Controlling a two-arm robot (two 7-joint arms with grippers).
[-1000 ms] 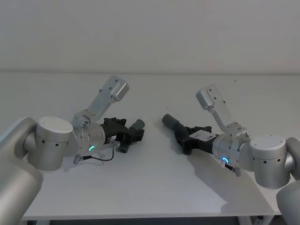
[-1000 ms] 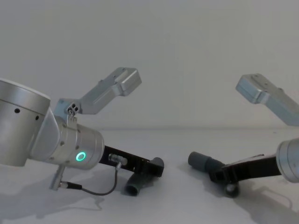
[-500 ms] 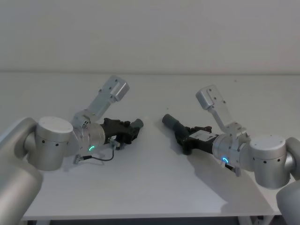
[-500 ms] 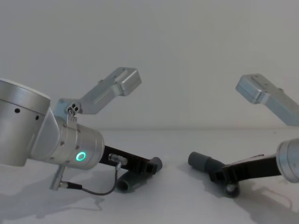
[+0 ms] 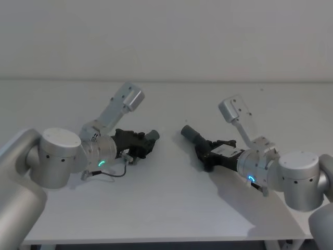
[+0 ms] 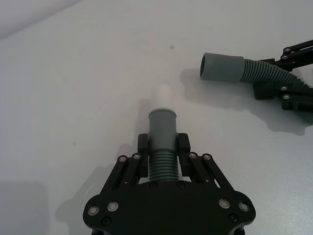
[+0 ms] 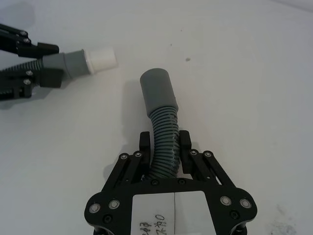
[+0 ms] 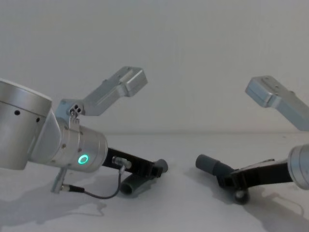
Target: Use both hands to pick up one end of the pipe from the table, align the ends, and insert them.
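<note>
The plain matte white table [image 5: 171, 208] takes up most of what I'm looking at, and both thick silver cylindrical arms reach in low over it: the left arm [image 5: 57, 159], with its green ring light, and the right arm [image 5: 296, 177] opposite.

The black plastic left gripper [image 5: 141, 146] has its fingers clenched around the rear of the smooth cuff of the dark grey hose piece with the white tip [image 6: 162, 128], just where it meets the ribs. The black plastic right gripper [image 5: 207, 152] is clamped on the ribs of the other dark grey ribbed hose piece [image 7: 159, 95], whose plain open cuff juts out ahead of the fingers. Both pieces sit low over the middle of the table, near each other but clearly apart.

What matters next, I'd say, is the angle between them. In the head view the left piece points toward about 2 o'clock and the right piece toward about 10 o'clock, so their long axes meet at an angle, not in one line. From the white tip [image 7: 100, 58], the open cuff lies at roughly 3 o'clock. Neither arm looks nearer the gap; each would need to swing its piece inward until tip and cuff face squarely.
</note>
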